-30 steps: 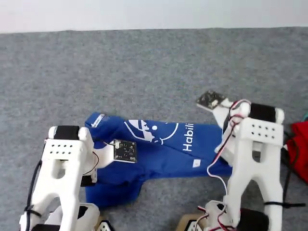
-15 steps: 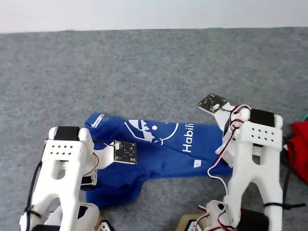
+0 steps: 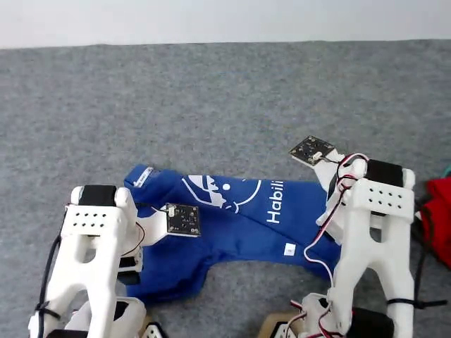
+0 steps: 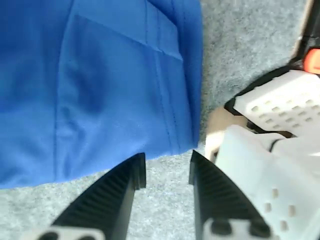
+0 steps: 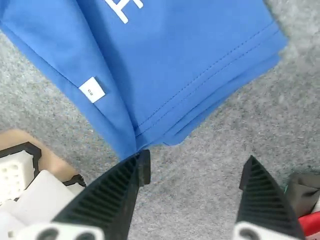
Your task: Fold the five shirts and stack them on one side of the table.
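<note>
Blue on grey carpet (image 3: 211,91) — find the blue shirt (image 3: 239,225) lying crosswise toward 6 o'clock of the table, part-folded, print up, with a small white tag (image 5: 92,90) near its 5 o'clock hem. At the shirt's 7 o'clock corner, note the left gripper (image 4: 165,162) low by the hem edge, jaws parted only narrowly and gripping nothing; at its 4 o'clock corner, the right gripper (image 5: 195,170) spread wide over bare carpet just beside the layered hem. Farther out at 3 o'clock, spot a red garment (image 3: 440,211) at the table edge — apart from the blue one.
</note>
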